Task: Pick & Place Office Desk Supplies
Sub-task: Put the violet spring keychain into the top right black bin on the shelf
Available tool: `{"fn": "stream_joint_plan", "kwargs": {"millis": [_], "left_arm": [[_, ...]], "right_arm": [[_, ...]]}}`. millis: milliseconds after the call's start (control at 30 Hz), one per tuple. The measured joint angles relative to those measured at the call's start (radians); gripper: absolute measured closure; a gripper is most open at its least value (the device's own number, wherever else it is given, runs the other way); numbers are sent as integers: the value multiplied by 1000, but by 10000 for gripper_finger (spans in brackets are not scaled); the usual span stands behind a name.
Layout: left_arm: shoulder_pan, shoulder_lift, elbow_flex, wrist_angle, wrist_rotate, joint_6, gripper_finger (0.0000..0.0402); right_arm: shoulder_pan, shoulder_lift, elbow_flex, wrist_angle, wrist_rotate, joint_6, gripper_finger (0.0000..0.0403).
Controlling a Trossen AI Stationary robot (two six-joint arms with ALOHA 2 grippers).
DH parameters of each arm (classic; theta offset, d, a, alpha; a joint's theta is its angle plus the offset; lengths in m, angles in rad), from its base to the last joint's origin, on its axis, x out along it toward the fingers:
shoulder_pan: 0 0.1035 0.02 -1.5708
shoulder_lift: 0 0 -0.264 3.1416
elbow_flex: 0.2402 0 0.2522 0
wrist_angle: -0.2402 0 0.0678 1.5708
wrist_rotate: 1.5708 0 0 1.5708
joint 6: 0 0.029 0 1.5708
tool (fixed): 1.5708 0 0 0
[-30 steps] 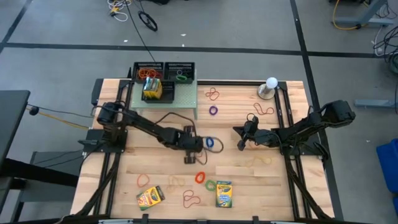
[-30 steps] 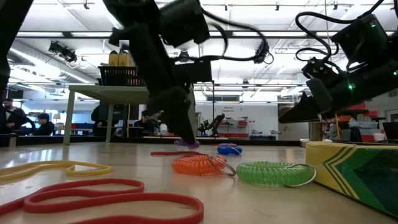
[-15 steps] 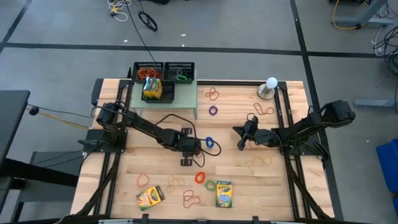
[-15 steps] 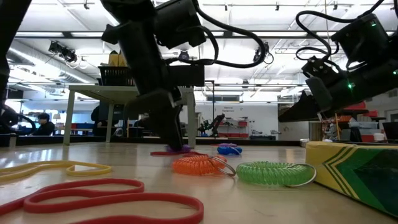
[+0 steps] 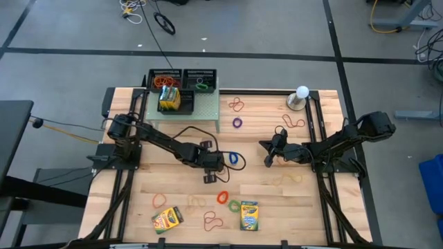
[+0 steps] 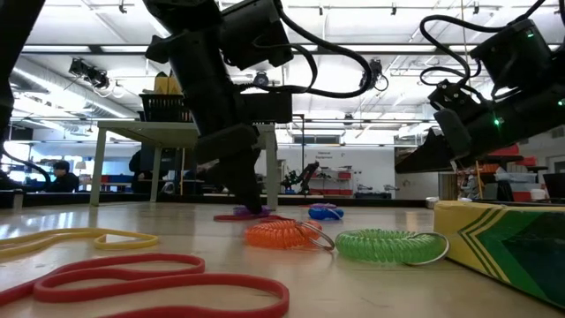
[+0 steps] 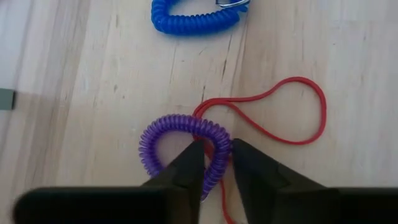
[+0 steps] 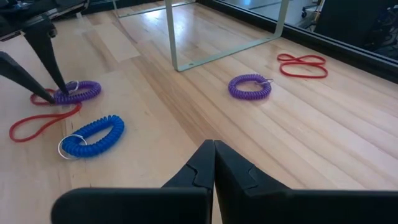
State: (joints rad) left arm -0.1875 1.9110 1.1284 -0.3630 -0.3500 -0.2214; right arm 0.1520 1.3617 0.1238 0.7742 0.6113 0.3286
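Observation:
A purple coiled band (image 7: 180, 149) lies flat on the wooden table over a thin red rubber band (image 7: 292, 112), with a blue coiled band (image 7: 193, 18) just beyond it. My left gripper (image 7: 216, 155) slants down onto the purple coil near the table's middle (image 5: 221, 168) and is closing on its band. My right gripper (image 8: 213, 152) waits shut above the table at the right (image 5: 268, 159), touching nothing. Orange (image 6: 282, 234) and green (image 6: 384, 246) coils lie near the front. My left gripper is about to pinch the purple coil's band at the loop's side nearest the red rubber band (image 7: 219, 144). One finger (image 7: 189, 165) stands inside the loop and one (image 7: 249, 165) outside. The fingers slant down from above and lie across the band. The coil lies flat on the table.
Three black mesh trays (image 5: 166, 78) (image 5: 201, 78) and a crayon box (image 5: 174, 99) sit on the pale green shelf (image 5: 208, 111) at the far left. Two crayon boxes (image 5: 167, 218) (image 5: 248, 215) and loose bands (image 6: 150, 278) lie near the front. A white ball (image 5: 302, 91) stands at the far right.
My left gripper, shut a second ago above the purple coil, has opened and come down astride the coil's band, and is now closing on it. It has kept its place, and the coil still lies on the table.

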Motion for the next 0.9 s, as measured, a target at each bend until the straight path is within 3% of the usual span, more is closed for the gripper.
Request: {"fn": "stream_joint_plan", "kwargs": {"millis": [200, 300, 533, 700, 900], "left_arm": [[-1, -2, 1, 1, -1, 6, 392], [-3, -34, 0, -4, 7, 13, 396], [-1, -246, 1, -4, -21, -11, 396], [-3, -286, 2, -65, -15, -77, 365], [22, -157, 1, -91, 13, -94, 294]], "right_arm": [[0, 0, 0, 0, 0, 0, 394], [0, 0, 0, 0, 0, 0, 394], [0, 0, 0, 0, 0, 0, 394], [0, 0, 0, 0, 0, 0, 394], [0, 0, -1, 6, -1, 0, 394]]}}
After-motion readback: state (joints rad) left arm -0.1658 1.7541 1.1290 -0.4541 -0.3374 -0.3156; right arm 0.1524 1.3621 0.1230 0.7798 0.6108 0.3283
